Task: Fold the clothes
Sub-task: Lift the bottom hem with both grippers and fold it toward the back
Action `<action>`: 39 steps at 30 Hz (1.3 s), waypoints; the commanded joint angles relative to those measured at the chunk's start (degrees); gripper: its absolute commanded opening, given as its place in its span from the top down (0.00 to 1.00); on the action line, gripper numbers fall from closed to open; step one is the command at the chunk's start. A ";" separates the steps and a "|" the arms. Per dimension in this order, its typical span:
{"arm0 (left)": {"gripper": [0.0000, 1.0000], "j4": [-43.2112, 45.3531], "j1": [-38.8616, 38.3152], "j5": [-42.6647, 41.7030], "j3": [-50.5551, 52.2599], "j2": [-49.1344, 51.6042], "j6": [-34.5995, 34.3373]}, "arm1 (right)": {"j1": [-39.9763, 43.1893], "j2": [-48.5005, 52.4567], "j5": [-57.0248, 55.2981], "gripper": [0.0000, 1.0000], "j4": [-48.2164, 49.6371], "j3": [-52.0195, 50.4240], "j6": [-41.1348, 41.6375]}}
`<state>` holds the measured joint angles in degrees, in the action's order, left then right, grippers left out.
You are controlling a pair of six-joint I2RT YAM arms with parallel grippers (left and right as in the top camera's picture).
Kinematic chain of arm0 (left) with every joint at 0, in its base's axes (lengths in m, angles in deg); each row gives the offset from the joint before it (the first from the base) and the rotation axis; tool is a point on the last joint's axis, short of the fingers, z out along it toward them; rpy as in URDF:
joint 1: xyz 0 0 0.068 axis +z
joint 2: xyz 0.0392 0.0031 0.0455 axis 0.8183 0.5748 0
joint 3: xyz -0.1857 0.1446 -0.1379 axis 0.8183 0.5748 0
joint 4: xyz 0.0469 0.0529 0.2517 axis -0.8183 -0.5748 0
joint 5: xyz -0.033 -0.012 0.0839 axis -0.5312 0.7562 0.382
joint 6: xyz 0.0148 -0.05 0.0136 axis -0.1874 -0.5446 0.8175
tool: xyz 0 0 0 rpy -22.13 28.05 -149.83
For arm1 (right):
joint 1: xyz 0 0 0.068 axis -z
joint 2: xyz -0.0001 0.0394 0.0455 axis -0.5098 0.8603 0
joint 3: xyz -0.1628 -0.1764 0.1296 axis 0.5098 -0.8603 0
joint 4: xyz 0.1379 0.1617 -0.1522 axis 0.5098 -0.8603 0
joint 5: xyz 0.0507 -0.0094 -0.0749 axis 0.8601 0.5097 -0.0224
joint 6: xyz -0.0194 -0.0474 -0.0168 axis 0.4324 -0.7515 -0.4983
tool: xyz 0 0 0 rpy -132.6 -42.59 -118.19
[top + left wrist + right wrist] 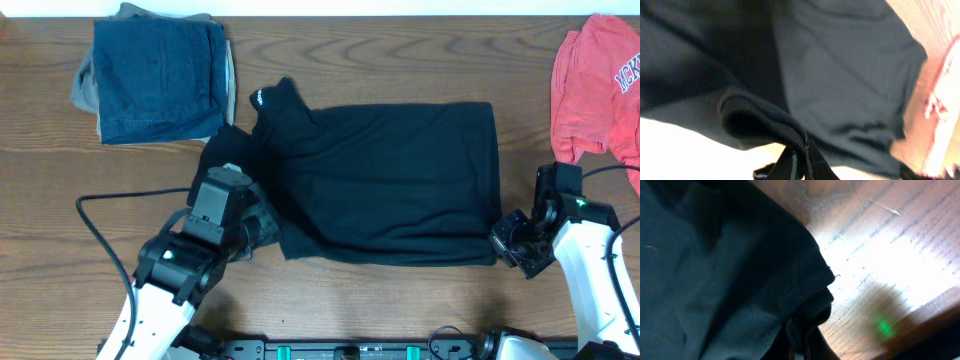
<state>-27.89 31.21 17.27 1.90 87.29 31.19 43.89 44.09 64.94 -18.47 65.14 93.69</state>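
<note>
The clothes (390, 180), one black garment with a small white mark near its collar, lie spread across the middle of the wooden table. At the garment's near-left corner my left gripper (268, 230) is shut on a fold of the black fabric (770, 120), which bunches right at the fingertips in the left wrist view. The right gripper (503, 238) is at the near-right corner and is shut on the ribbed hem (812, 305), which bulges between its fingers in the right wrist view.
A folded pile of dark-blue denim and grey cloth (155, 70) sits at the back left. A coral-red shirt with lettering (600, 85) lies at the back right. Cables trail along the table's front edge (100, 230).
</note>
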 commanded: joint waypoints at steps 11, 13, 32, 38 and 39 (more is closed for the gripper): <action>0.94 20.11 -0.11 17.27 -0.74 8.59 5.68 | 0.20 0.00 -1.62 0.96 1.64 1.09 -0.59; 0.94 23.47 -0.11 17.27 -0.74 10.21 7.17 | 0.20 0.00 -1.62 0.95 1.92 1.05 -0.59; 0.94 30.67 -0.11 20.74 -0.74 23.87 7.96 | 0.13 0.02 2.10 0.85 15.21 1.01 -0.66; 0.94 34.16 -0.11 20.83 -0.74 23.87 7.93 | -1.73 0.55 1.38 0.83 16.74 1.01 -0.66; 0.94 34.69 -0.11 21.18 -0.74 23.87 7.93 | -1.97 0.85 1.38 0.83 17.14 1.01 -0.66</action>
<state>5.87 31.17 36.27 1.88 111.13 38.27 43.01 44.20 66.69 -1.84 65.38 93.02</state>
